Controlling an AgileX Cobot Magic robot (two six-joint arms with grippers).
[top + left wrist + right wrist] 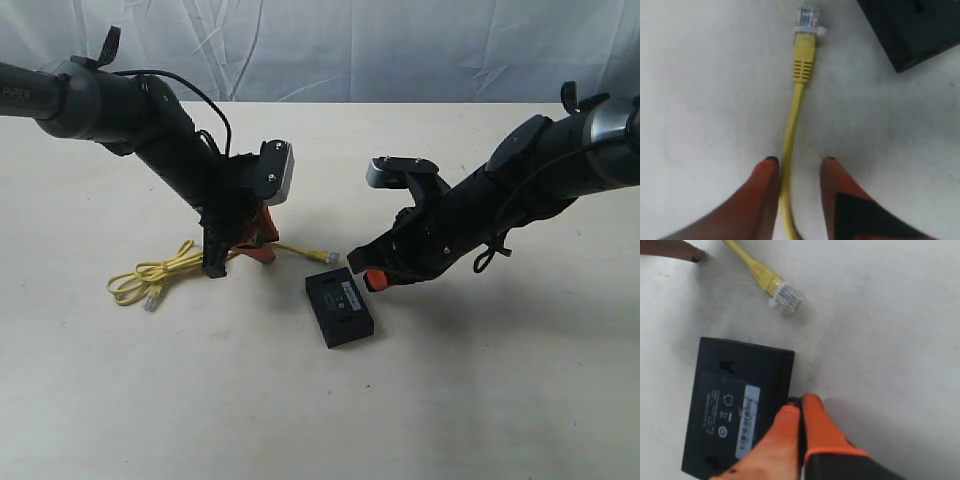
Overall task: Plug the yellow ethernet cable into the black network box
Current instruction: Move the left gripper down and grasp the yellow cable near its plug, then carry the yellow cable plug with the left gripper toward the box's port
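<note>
The yellow ethernet cable [165, 272] lies on the table with its loops at the left and one clear plug [326, 257] pointing toward the black network box [340, 308]. My left gripper [240, 256] is down at the table over the cable's straight stretch. In the left wrist view its fingers [765, 172] stand apart, and the cable [797, 100] runs between them, close against one finger. My right gripper [801, 402] is shut, its orange tips resting at the edge of the box [725, 405]. The plug [785, 295] lies a short way from the box, apart from it.
The cable's other plug [151, 300] lies by the loops at the left. A pale cloth backdrop [400, 45] hangs behind the table. The tip of a left finger [675, 250] shows at the corner of the right wrist view.
</note>
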